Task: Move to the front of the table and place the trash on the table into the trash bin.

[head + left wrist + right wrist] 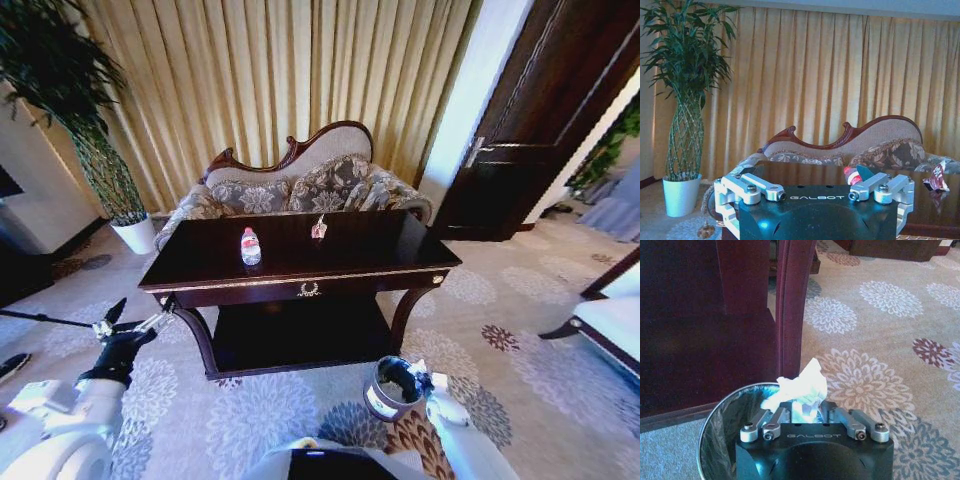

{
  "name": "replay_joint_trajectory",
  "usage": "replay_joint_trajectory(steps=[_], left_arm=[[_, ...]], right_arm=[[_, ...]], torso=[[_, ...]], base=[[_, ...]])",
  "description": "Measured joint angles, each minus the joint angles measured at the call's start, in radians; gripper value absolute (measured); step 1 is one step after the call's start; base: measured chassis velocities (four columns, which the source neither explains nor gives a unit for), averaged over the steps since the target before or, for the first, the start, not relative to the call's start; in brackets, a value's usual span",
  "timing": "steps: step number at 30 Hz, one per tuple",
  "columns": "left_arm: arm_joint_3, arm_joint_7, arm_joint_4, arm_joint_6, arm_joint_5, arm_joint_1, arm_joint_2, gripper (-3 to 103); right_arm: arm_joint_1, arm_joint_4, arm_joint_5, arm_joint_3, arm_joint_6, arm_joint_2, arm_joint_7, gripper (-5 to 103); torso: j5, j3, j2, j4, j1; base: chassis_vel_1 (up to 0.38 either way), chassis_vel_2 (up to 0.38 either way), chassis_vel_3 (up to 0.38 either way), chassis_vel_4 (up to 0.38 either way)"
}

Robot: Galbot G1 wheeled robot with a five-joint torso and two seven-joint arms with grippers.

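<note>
The dark wooden table stands in front of me. On it are a small clear bottle with a red cap and a reddish wrapper. My left gripper hovers open and empty off the table's left front corner. Its wrist view looks across the table top at the bottle's cap and the wrapper. My right gripper is opening on a white crumpled paper piece, right above the trash bin. The bin stands on the carpet by the table's right front leg.
A patterned sofa sits behind the table against gold curtains. A tall plant in a white pot is at the left. A dark door and a white bench are at the right. Floral carpet surrounds the table.
</note>
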Motion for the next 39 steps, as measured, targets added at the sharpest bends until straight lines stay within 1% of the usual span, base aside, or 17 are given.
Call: replay_joint_trajectory(steps=[1, 4, 6, 7, 8, 10, 14, 16, 19, 26, 29, 31, 33, 34, 36, 38, 39], left_arm=[[0.0, 0.0, 0.0, 0.0, 0.0, 0.0, 0.0, 100], [-0.005, 0.002, 0.0, -0.001, -0.004, 0.002, 0.0, 100], [-0.006, 0.002, 0.0, -0.002, -0.006, 0.004, 0.0, 100], [-0.006, 0.002, 0.0, -0.002, -0.007, 0.004, -0.001, 100], [-0.006, 0.003, 0.0, -0.002, -0.008, 0.004, -0.001, 100], [-0.006, 0.003, 0.0, -0.002, -0.008, 0.003, -0.002, 100], [-0.006, 0.003, 0.0, -0.002, -0.009, 0.002, -0.002, 100], [-0.007, 0.003, 0.0, -0.002, -0.009, 0.002, -0.002, 100], [-0.011, 0.003, 0.0, -0.002, -0.01, 0.003, -0.002, 100], [-0.01, 0.003, 0.0, -0.002, -0.011, 0.002, -0.005, 100], [-0.009, 0.003, 0.0, -0.002, -0.011, -0.003, -0.004, 100], [-0.009, 0.003, 0.0, -0.002, -0.011, -0.004, -0.002, 100], [-0.01, 0.002, 0.0, -0.001, -0.011, -0.004, -0.001, 100], [-0.01, 0.002, 0.0, -0.001, -0.011, -0.004, -0.001, 100], [-0.01, 0.002, 0.0, -0.001, -0.011, -0.003, -0.003, 100], [-0.01, 0.002, 0.0, -0.001, -0.011, -0.002, -0.004, 100], [-0.01, 0.002, 0.0, -0.001, -0.011, -0.002, -0.004, 100]], right_arm=[[0.0, 0.0, 0.0, 0.0, 0.0, 0.0, 0.0, 31], [-0.001, 0.009, 0.0, 0.002, 0.0, 0.0, 0.001, 47], [-0.003, 0.012, 0.0, 0.002, 0.0, 0.0, 0.001, 47], [-0.005, 0.017, 0.0, 0.002, -0.001, -0.001, 0.001, 52], [-0.007, 0.022, 0.0, 0.003, -0.001, -0.001, 0.001, 63], [-0.008, 0.025, 0.0, 0.003, -0.001, -0.001, 0.001, 63], [-0.009, 0.031, 0.001, 0.004, -0.002, 0.0, 0.002, 85], [-0.01, 0.032, 0.001, 0.005, -0.003, 0.0, 0.002, 85], [-0.012, 0.035, 0.002, 0.008, -0.004, 0.0, 0.002, 99], [-0.023, 0.051, 0.017, 0.016, -0.005, -0.002, 0.002, 100], [-0.046, 0.119, 0.071, 0.026, 0.003, -0.011, -0.003, 100], [-0.072, 0.217, 0.122, 0.046, 0.009, -0.021, -0.019, 100], [-0.122, 0.424, 0.172, 0.103, 0.012, -0.034, -0.062, 100], [-0.122, 0.424, 0.172, 0.103, 0.012, -0.034, -0.062, 100], [-0.152, 0.552, 0.195, 0.129, 0.013, -0.039, -0.078, 100], [-0.191, 0.747, 0.206, 0.156, 0.012, -0.04, -0.084, 100], [-0.191, 0.747, 0.206, 0.156, 0.012, -0.04, -0.084, 100]], torso=[[0.0, 0.0, 0.0, 0.0, 0.0], [0.0, 0.0, 0.0, 0.0001, 0.0], [0.0, 0.0, 0.0, 0.0001, 0.0], [0.0, 0.0, 0.0, 0.0, 0.0], [0.0, 0.0, 0.0, 0.0, 0.0], [0.0, 0.0, 0.0, 0.0, 0.0], [0.0, 0.0, 0.0, 0.0, 0.0], [0.0001, 0.0, 0.0, 0.0, 0.0], [0.0001, 0.0, 0.0, 0.0, 0.0], [0.0003, 0.0, 0.0, 0.0, 0.0], [0.0005, 0.0, 0.0, -0.0001, 0.0], [0.0005, 0.0, 0.0, -0.0001, 0.0], [-0.0003, 0.0, 0.0, 0.0003, 0.0], [-0.0003, 0.0, 0.0, 0.0003, 0.0], [-0.0003, 0.0, 0.0, 0.0002, 0.0], [-0.0002, 0.0, 0.0, 0.0, 0.0], [-0.0002, 0.0, 0.0, 0.0, 0.0]], base=[[0.0, 0.0, 0.0, 0.0], [0.0, 0.0, 0.0, 0.0], [0.0, 0.0, 0.0, 0.0], [0.0, 0.0, 0.0, 0.0], [0.0, 0.0, 0.0, 0.0], [0.0, 0.0, 0.0, 0.0], [0.0, 0.0, 0.0, 0.0], [0.0, 0.0, 0.0, 0.0], [0.0, 0.0, 0.0, 0.0], [0.0, 0.0, 0.0, 0.0], [0.0, 0.0, 0.0, 0.0], [0.0, 0.0, 0.0, 0.0], [0.0, 0.0, 0.0, 0.0], [0.0, 0.0, 0.0, 0.0], [0.0, 0.0, 0.0, 0.0], [0.0, 0.0, 0.0, 0.0], [0.0, 0.0, 0.0, 0.0]])
